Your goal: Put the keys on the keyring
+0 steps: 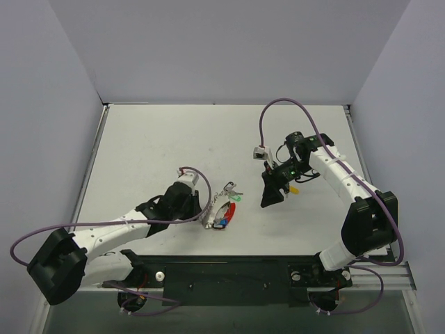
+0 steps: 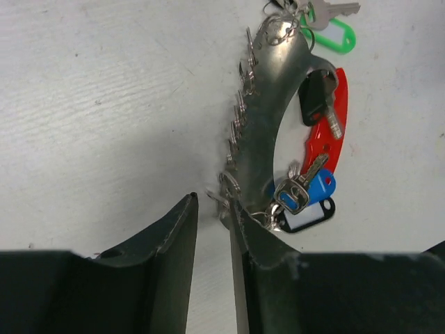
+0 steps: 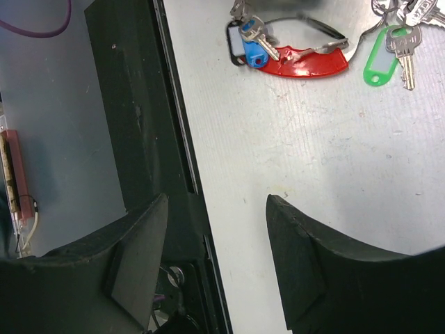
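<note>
The keyring (image 2: 268,104) is a broad silvery loop with a chain (image 2: 236,132) along its left side, lying on the table (image 2: 104,104). On it hang a blue-headed key (image 2: 309,191), a black key (image 2: 314,94), a red plastic piece (image 2: 327,142) and a black-rimmed tag (image 2: 306,217). A green tag with silver keys (image 2: 330,31) lies at its far end. My left gripper (image 2: 212,209) is open by a narrow gap, and the loop's near end lies just beyond its right fingertip (image 2: 278,264). My right gripper (image 3: 217,209) is open and empty, right of the keyring (image 1: 219,212).
The black base rail (image 3: 139,104) runs along the table's near edge under the right gripper. Purple cables (image 1: 292,104) loop over both arms. A small yellow bit (image 1: 293,188) shows beside the right gripper (image 1: 271,198); I cannot tell what it is.
</note>
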You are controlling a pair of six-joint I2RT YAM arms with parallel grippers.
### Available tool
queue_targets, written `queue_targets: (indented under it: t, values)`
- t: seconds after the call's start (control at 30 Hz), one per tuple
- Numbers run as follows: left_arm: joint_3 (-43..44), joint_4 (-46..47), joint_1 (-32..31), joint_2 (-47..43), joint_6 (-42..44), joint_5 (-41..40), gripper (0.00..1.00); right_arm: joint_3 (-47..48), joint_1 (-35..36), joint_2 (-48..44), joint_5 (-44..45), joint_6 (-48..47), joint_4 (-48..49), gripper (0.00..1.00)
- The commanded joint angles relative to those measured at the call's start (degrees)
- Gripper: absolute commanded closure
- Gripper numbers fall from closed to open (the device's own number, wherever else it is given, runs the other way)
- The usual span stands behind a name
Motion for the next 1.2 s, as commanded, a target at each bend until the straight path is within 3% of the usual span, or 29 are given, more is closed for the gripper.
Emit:
queue_targets:
  t: [0.0, 0.07, 0.17, 0.43, 0.53, 0.83, 1.17]
  values:
    - [0.98, -2.0, 0.24, -6.04, -5.79, -5.68, 0.6, -0.32, 0.98, 0.52, -1.57, -1.44, -2.29, 0.46]
    - [0.72, -2.0, 0.5, -9.03, -5.8, -6.13, 0.47, -0.49, 1.16, 0.61, -1.31, -1.61, -2.29, 0.46]
    - [-1.29, -0.43, 1.64, -13.16, -6.85, -5.78, 0.37, -0.58, 1.34, 0.96, -1.13, -1.61, -2.2, 0.46]
    - [-9.38, 5.72, 10.07, -15.9, -17.38, 5.55, 0.36, -0.58, 4.41, 2.19, -0.78, -1.88, -2.2, 0.46]
    - [-10.62, 6.08, 10.17, -14.67, -19.59, 8.19, 0.39, -0.41, 5.29, 2.72, -0.25, -1.79, -2.11, 0.46]
    - [-12.29, 12.41, 10.08, -7.82, -24.61, 12.67, 0.63, -0.32, 5.82, 3.07, 0.19, -1.79, -2.2, 0.46]
    - [-11.15, 12.41, 9.99, -2.89, -24.26, 12.85, 0.68, -0.32, 5.82, 2.81, 0.1, -1.88, -2.2, 0.46]
